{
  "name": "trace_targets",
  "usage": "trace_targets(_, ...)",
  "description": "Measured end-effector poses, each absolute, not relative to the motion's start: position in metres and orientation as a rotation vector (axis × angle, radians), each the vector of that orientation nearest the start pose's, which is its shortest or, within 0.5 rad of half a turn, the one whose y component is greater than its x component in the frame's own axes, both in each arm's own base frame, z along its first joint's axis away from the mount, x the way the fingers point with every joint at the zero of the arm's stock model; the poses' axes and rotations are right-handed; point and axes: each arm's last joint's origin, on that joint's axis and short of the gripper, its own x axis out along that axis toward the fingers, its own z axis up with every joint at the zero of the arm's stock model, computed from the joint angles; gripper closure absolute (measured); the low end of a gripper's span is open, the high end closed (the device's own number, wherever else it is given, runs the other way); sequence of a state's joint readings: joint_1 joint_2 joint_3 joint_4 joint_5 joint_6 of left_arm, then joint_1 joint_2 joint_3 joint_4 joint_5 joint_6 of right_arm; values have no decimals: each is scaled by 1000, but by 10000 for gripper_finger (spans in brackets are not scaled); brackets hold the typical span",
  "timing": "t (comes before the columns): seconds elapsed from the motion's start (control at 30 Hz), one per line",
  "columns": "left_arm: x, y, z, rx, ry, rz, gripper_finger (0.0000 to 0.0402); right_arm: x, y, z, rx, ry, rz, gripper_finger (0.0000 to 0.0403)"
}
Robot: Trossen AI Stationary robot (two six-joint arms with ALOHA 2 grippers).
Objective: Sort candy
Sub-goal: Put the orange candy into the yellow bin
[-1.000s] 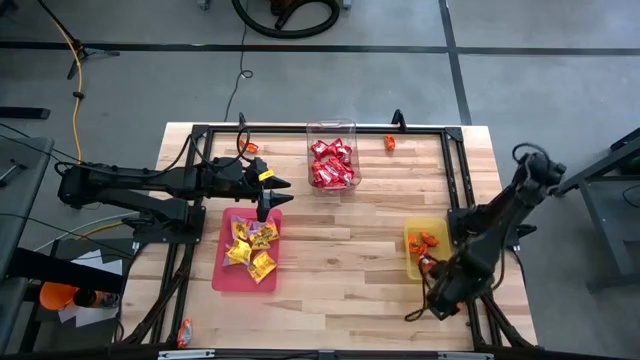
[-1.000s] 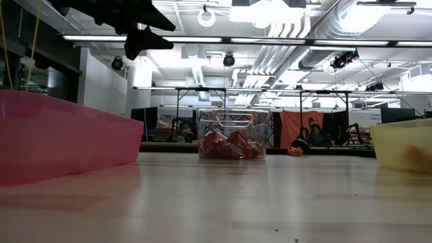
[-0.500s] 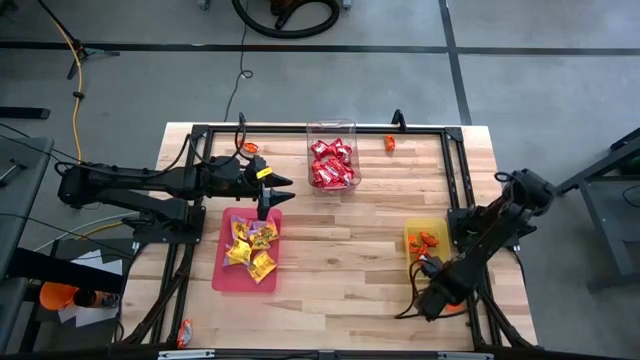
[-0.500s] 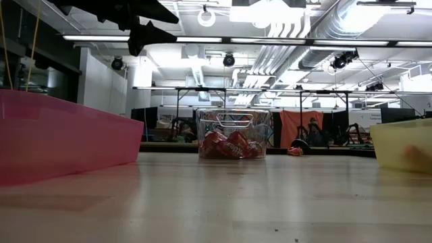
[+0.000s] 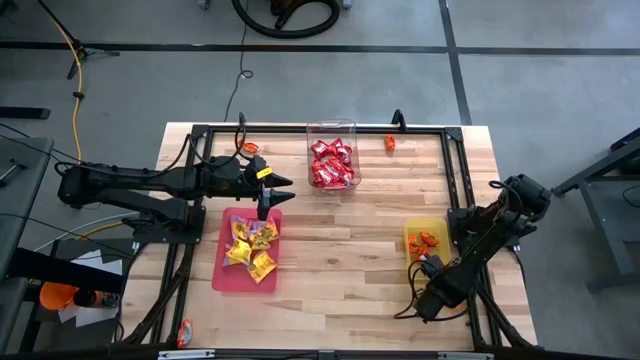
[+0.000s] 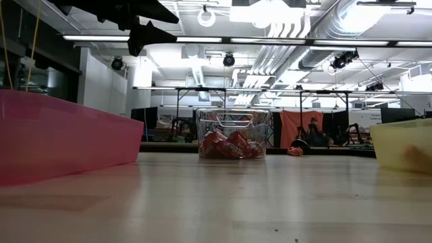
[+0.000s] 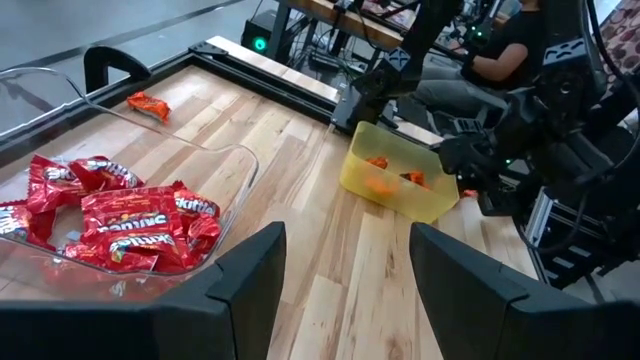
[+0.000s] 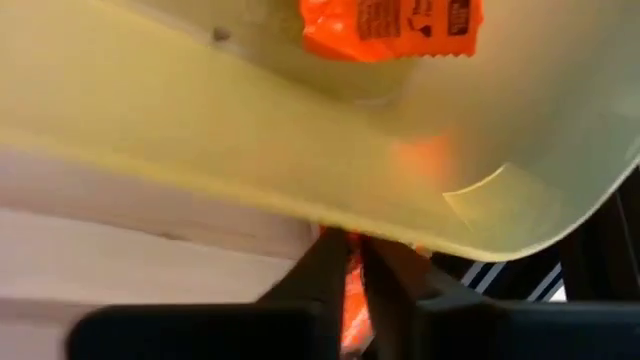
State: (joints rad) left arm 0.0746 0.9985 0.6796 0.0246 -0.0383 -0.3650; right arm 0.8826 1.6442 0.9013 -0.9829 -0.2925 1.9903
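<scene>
Pinched on an orange candy (image 8: 346,300) under the yellow tray (image 8: 250,150), right gripper (image 8: 346,285) may drop it — left gripper (image 7: 345,290), spread, hangs just left of the high view's middle.

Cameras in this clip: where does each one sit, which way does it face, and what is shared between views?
High: overhead, straight down; both arms, pink tray, yellow tray.
Low: table height, level across; left arm overhead, clear tub.
Left wrist: past open left gripper toward the tub's red candy and yellow tray.
Right wrist: right gripper shut on an orange candy against the yellow tray's wall.
Shared: the yellow tray appears in all four.
</scene>
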Motion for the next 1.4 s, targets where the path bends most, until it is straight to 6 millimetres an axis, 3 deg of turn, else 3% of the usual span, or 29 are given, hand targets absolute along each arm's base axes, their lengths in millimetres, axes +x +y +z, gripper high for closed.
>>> trace_targets(0.07,220,18,278,-367,271,165,199,149,197,153,796,1714,-975,393)
trace_targets(0.17,220,18,278,-367,271,165,199,148,204,159,772,1753,-916,387)
trace_targets(0.27,220,18,277,-367,273,165,199,147,214,174,718,1799,-743,399)
trace_targets(0.43,220,19,277,-360,274,169,199,150,232,218,594,1713,-272,401)
trace_targets(0.6,220,22,277,-361,270,185,199,156,231,267,543,1426,28,402)
trace_targets(0.77,220,26,278,-364,254,201,199,162,196,306,479,1094,39,402)
trace_targets(0.97,221,27,286,-362,176,186,199,177,142,341,274,731,-52,402)
trace_targets(1.2,224,24,299,-376,55,82,199,219,91,365,19,509,-19,403)
trace_targets(1.4,225,12,309,-369,-26,-35,199,256,48,370,-35,394,104,403)
